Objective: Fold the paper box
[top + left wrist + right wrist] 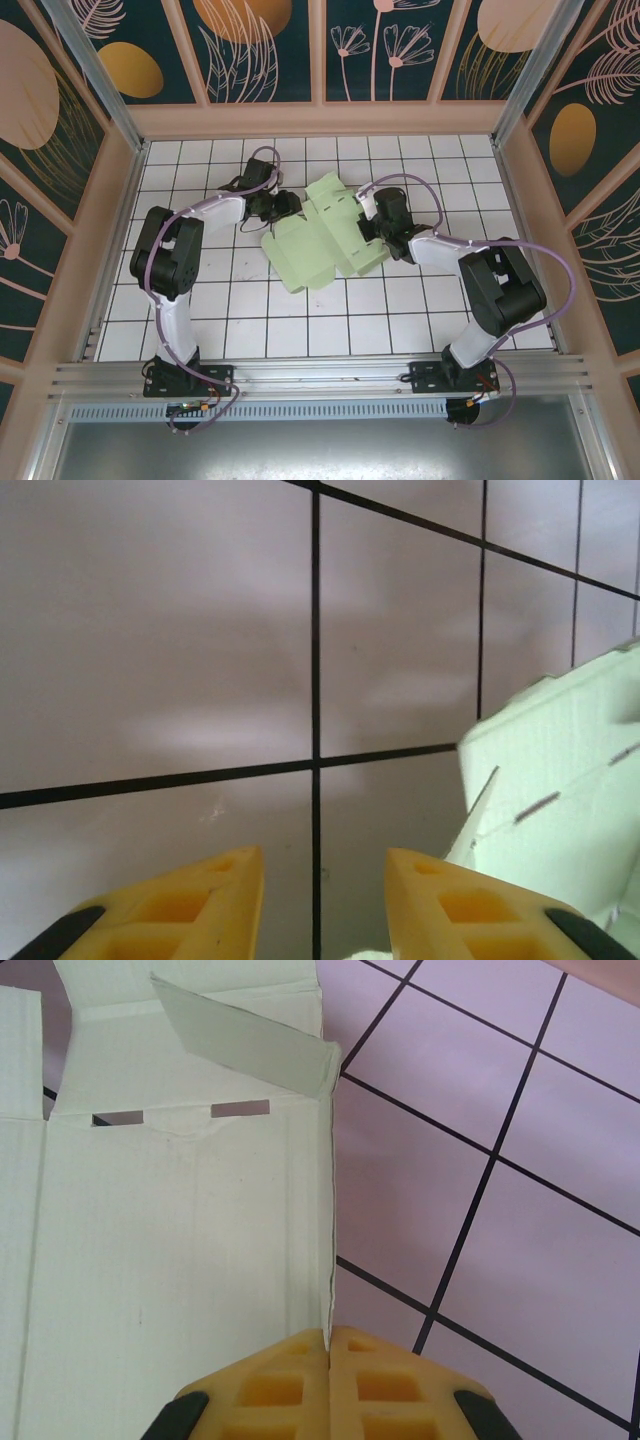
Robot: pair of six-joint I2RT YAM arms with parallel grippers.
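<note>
Box (320, 240) lies mostly flat at mid-tabletop (250, 320), between the two arms. Right hand (330, 1332) is fully closed, pinching the box's side edge. Left hand (322, 860) is partly open with bare tile between its fingertips and the box just beside it.

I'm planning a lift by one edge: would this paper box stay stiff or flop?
Probably floppy: the paper box is thin creased card with one flap standing up, so it would likely bend along its folds. Probably light too: lying flat on the smooth tiled table, it may slide under a push rather than tip.
</note>
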